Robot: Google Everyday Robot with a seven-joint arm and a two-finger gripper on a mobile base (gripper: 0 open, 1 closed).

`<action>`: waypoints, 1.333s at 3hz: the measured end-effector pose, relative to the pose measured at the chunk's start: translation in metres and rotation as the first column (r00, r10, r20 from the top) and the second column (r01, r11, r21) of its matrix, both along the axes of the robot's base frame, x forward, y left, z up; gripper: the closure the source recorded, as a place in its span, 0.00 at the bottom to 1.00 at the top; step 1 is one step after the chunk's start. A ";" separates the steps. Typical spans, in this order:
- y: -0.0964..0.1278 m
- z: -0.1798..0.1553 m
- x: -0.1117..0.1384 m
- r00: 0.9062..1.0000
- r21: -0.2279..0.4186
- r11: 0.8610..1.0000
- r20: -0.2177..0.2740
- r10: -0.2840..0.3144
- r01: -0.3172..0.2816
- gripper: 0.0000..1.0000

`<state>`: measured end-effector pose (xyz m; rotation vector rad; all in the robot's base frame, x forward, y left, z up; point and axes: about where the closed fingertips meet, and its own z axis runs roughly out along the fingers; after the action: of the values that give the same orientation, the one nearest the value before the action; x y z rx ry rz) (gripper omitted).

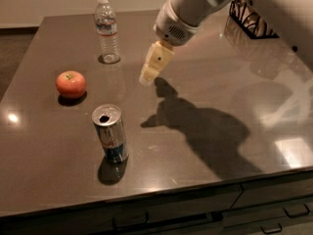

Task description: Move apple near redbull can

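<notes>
The apple (pixel 71 83) sits on the left part of the dark surface (pixel 44 151), upright on its base with its stem dimple facing up. It rests on its own small shadow and nothing touches it. The redbull can (pixel 111 133) stands upright toward the front and a little to the right of it. The two are near each other but clearly apart, with bare surface between them. The can's silver top faces up with its opening showing.

A clear water bottle (pixel 107 31) with a white cap stands upright farther back, behind the apple and somewhat to its right, well apart from it.

My gripper (pixel 146 77) hangs above the middle of the surface, to the right of the bottle and apple and behind the can. It touches none of them. It points down and to the left from my white arm (pixel 188 9), which comes in from the upper right. My jaws are wide open, though the gap is hidden from this view, and they hold nothing. My shadow (pixel 205 131) spreads over the surface below and to the right.

A dark wire basket (pixel 249 18) stands at the far right corner. Drawer fronts with handles (pixel 283 210) run under the near edge.
</notes>
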<state>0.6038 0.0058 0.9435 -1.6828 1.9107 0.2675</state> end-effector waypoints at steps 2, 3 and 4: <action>0.074 -0.036 0.006 0.999 0.045 0.999 -0.035 0.013 -0.012 0.00; 0.110 -0.049 0.001 0.997 0.065 0.997 -0.054 0.053 -0.050 0.00; 0.142 -0.059 -0.001 0.993 0.078 0.993 -0.070 0.094 -0.088 0.00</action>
<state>0.6033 0.1475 0.8841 -1.7348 1.8551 0.4371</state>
